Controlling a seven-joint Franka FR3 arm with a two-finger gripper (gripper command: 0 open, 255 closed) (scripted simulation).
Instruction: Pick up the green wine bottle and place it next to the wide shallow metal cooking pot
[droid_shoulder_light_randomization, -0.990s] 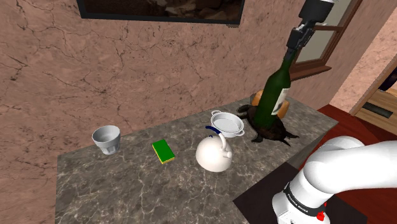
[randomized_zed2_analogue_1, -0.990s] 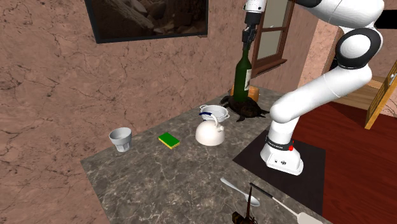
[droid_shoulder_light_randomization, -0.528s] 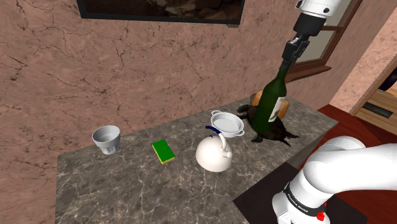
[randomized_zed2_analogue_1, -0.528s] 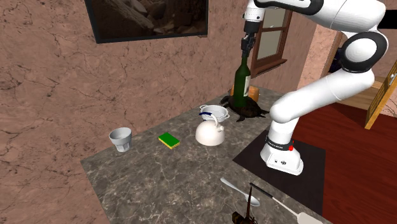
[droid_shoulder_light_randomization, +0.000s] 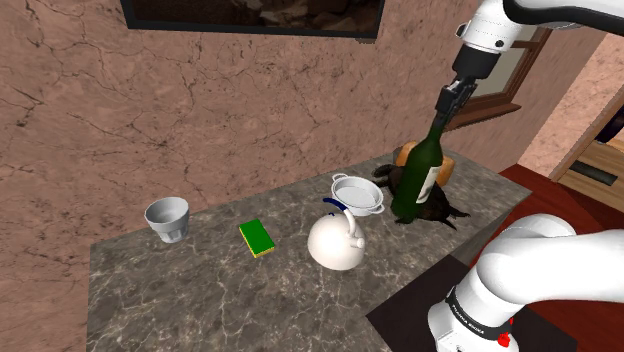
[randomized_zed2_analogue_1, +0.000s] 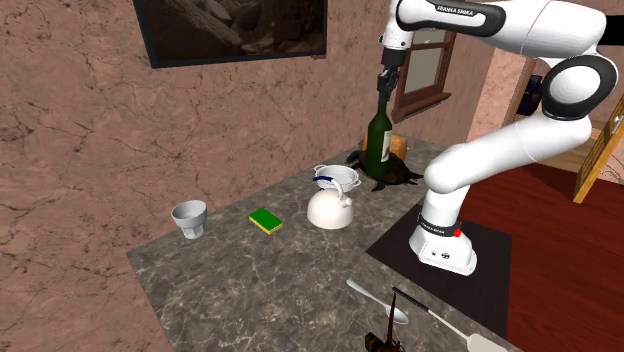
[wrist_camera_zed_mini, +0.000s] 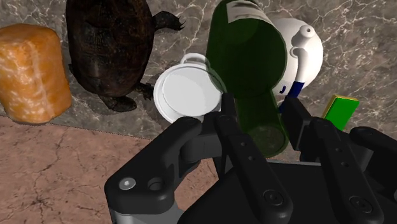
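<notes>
In the shoulder view the black jaws are clamped on the neck of the dark green glass wine bottle (droid_shoulder_light_randomization: 418, 180). It hangs tilted, top leaning right, with its base low at the far right of the grey marbled counter (droid_shoulder_light_randomization: 180, 290). The base is just right of the wide shallow pale metal cooking pot (droid_shoulder_light_randomization: 358, 193) and crowds a dark turtle figure (droid_shoulder_light_randomization: 438, 208); I cannot tell whether it touches down. The second exterior view puts the bottle (randomized_zed2_analogue_1: 377, 150) close beside the pot (randomized_zed2_analogue_1: 336, 178), so the spot looks about right. I judge the job now is to bring the bottle upright, lower it straight until the base bears flat on bare counter clear of turtle and pot rim, and only then part the jaws. In the wrist view the jaws grip the neck from both sides. The bottle (wrist_camera_zed_mini: 248, 57) shows as deep, slightly see-through green with a pale label near its base, a tall, top-heavy thing that could topple if released aslant.
</notes>
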